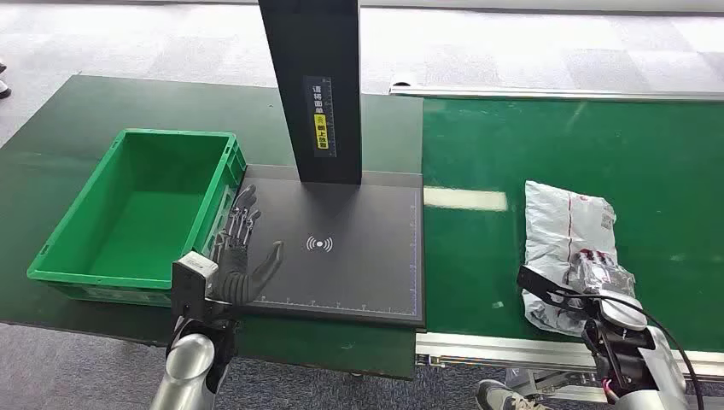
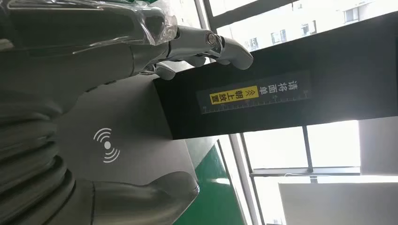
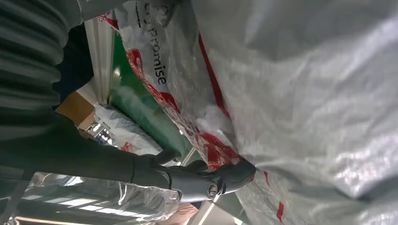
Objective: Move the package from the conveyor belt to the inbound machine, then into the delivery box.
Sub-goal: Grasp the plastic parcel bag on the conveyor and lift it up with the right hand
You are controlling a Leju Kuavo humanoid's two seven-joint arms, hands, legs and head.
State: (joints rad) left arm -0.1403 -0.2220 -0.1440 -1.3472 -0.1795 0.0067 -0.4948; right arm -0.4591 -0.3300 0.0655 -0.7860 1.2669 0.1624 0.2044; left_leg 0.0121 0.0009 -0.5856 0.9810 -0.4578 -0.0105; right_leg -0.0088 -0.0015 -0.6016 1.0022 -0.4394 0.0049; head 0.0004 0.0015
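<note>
The grey plastic package point(image 1: 568, 231) with red print lies on the green conveyor belt point(image 1: 598, 137) at the right. My right hand point(image 1: 598, 275) rests on its near end; in the right wrist view its fingers point(image 3: 197, 180) curl against the crinkled package point(image 3: 300, 93), with the belt point(image 3: 141, 112) showing behind. The inbound machine's dark plate point(image 1: 359, 265) with a white scan mark lies in the middle, its black post point(image 1: 312, 85) rising behind. My left hand point(image 1: 242, 248) hovers open with fingers spread over the plate's left edge, next to the empty green delivery box point(image 1: 128, 282). In the left wrist view that hand point(image 2: 94, 56) faces the post point(image 2: 263, 103).
The box and machine stand on a dark green table point(image 1: 51, 128). A pale metal rail point(image 1: 512, 346) borders the belt's near edge. A person's shoe point(image 1: 504, 397) shows on the floor below the rail, and another shoe point(image 1: 3, 85) at the far left edge.
</note>
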